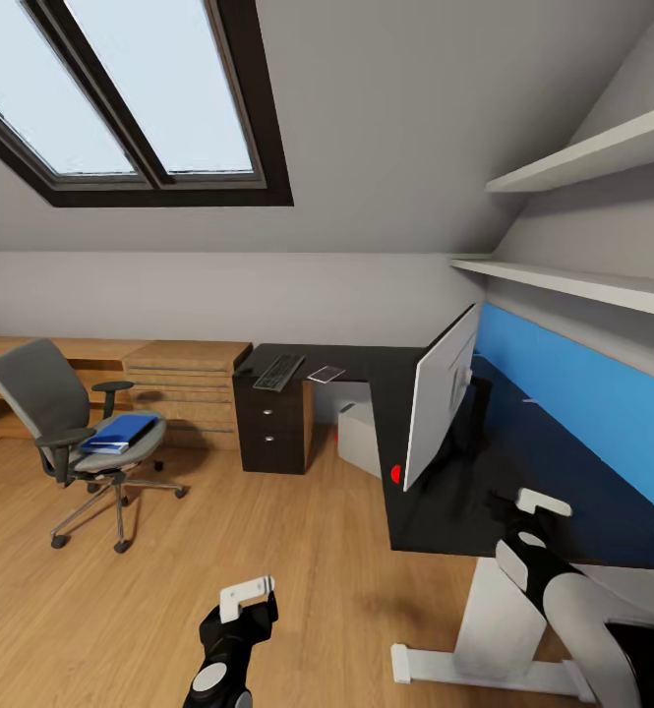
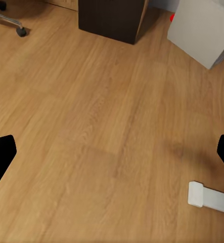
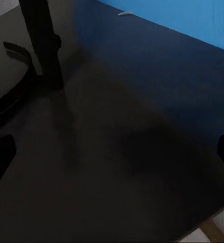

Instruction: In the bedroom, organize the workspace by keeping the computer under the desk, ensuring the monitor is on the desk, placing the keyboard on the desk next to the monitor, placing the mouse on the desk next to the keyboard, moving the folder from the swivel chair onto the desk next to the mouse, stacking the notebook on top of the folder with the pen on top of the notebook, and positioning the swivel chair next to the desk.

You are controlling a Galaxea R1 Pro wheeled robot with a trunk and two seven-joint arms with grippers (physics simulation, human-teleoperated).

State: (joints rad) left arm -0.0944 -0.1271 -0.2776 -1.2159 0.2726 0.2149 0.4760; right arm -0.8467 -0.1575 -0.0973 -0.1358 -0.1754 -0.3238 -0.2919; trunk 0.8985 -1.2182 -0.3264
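Both grippers wide open, holding nothing: left gripper [image 1: 240, 602] over the floor [image 2: 101, 126], right gripper [image 1: 535, 516] above the desk [image 3: 122, 152].

Desk [image 1: 435, 492]: L-shaped, glossy black top on white legs, bearing the white-backed monitor [image 1: 443, 393] upright, plus the black keyboard [image 1: 279, 371] and small grey notebook [image 1: 327, 374] lying flat near each other on the far wing above the dark drawer unit. Computer [image 1: 358, 438]: light grey tower standing on the floor beneath the desk. Swivel chair [image 1: 66, 433]: grey, chrome star base, well apart from the desk, with the blue folder [image 1: 120, 433] flat on its seat.
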